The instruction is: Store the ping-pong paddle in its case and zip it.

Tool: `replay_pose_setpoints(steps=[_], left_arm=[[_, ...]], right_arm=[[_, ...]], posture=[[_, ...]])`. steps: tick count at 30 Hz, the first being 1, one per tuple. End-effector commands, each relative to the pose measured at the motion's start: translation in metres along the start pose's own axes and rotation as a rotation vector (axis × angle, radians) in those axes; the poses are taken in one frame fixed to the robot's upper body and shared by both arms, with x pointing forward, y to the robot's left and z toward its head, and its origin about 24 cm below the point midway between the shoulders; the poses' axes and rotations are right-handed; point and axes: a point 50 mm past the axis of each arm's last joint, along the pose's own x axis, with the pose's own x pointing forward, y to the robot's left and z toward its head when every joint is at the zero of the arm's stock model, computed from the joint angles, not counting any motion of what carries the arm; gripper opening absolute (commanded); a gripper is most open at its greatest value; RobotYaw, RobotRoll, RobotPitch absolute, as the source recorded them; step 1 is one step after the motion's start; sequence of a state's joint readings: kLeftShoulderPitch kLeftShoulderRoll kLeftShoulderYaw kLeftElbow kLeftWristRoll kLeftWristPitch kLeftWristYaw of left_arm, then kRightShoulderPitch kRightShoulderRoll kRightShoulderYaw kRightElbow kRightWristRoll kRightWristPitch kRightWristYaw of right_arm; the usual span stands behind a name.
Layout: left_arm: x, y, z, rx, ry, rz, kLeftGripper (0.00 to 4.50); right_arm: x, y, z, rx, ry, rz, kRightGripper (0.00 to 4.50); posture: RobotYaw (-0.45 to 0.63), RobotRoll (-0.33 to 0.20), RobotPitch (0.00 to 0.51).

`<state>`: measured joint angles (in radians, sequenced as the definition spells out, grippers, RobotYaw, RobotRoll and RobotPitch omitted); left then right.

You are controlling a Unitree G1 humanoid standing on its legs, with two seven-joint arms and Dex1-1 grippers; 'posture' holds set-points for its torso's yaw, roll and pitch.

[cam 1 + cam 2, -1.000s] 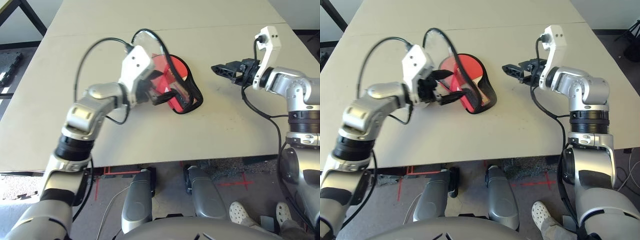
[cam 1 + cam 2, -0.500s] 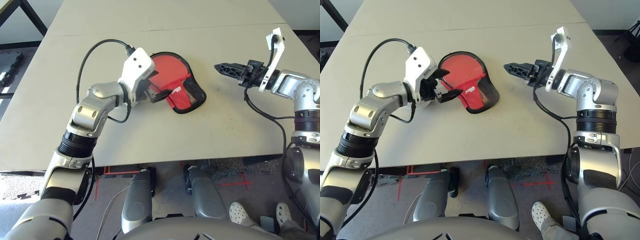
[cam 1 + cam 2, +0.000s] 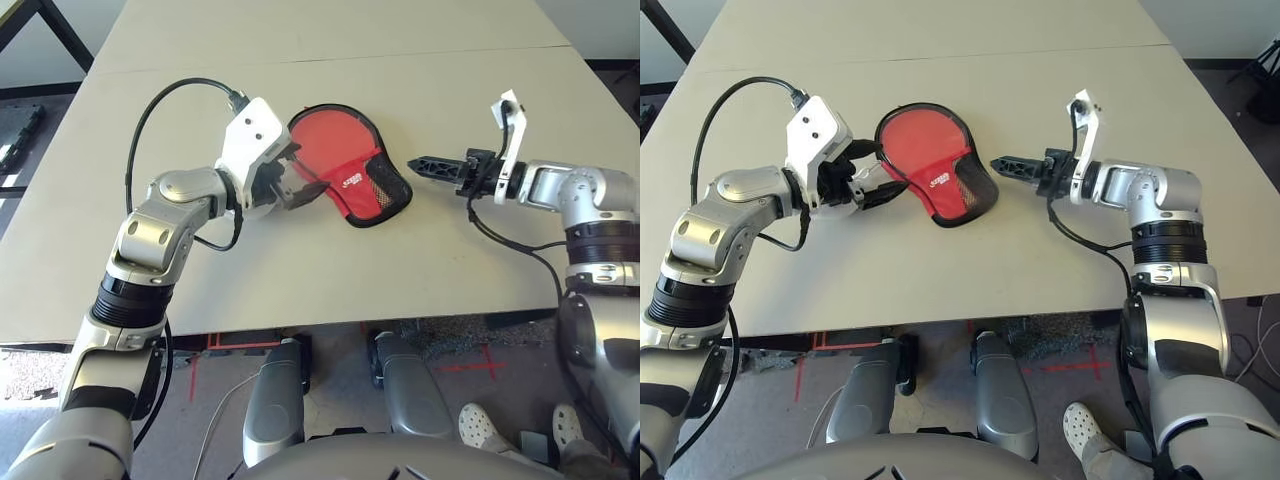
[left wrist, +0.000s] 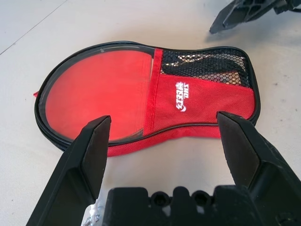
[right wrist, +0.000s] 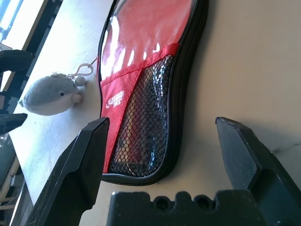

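Red case (image 3: 345, 170) lay flat on the counter (image 3: 300, 270), long axis slanting, round end away from me, mesh end toward my right tool (image 3: 425, 163), both my tools released, left tool (image 3: 305, 190) just beside it.

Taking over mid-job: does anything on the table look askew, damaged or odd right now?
Nothing looks damaged or spilled. The case lies flat on the table, its flap down, between the open left gripper and open right gripper. One stray: a small grey plush keychain beside the case.
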<state>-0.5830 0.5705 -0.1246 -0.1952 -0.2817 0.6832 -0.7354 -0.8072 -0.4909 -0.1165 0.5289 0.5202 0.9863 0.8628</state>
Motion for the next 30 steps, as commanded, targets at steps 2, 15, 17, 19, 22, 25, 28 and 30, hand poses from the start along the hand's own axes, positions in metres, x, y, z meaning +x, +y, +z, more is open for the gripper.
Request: replay_pose_setpoints(steps=[2,15,17,19,22,25,28,30], left_arm=[[0.000,-0.005,0.002,0.000,-0.009,-0.018,4.50],[-0.002,-0.006,0.001,-0.006,-0.006,-0.017,4.50],[-0.001,-0.007,0.001,-0.008,-0.006,-0.017,4.50],[-0.002,-0.006,0.000,-0.010,-0.006,-0.017,4.50],[-0.002,-0.006,0.000,-0.010,-0.005,-0.017,4.50],[-0.002,-0.005,0.000,-0.010,-0.003,-0.015,4.50],[-0.002,-0.005,0.000,-0.009,-0.002,-0.014,4.50],[-0.002,-0.005,0.000,-0.009,-0.002,-0.013,4.50]], right_arm=[[0.014,-0.001,-0.012,0.028,0.059,-0.007,4.47],[0.039,0.005,-0.020,0.059,0.085,0.034,4.47],[0.042,0.007,-0.021,0.061,0.091,0.040,4.47],[0.044,0.007,-0.022,0.059,0.096,0.045,4.47],[0.045,0.008,-0.022,0.060,0.101,0.049,4.47],[0.045,0.007,-0.021,0.064,0.108,0.045,3.84],[0.042,0.005,-0.021,0.068,0.115,0.038,2.86],[0.040,0.004,-0.020,0.072,0.120,0.029,2.08]], posture=[[0.07,0.000,0.218],[0.08,0.000,0.216],[0.08,0.000,0.215],[0.08,0.000,0.214],[0.09,0.000,0.213],[0.09,0.000,0.211],[0.08,0.000,0.211],[0.08,0.000,0.210]])
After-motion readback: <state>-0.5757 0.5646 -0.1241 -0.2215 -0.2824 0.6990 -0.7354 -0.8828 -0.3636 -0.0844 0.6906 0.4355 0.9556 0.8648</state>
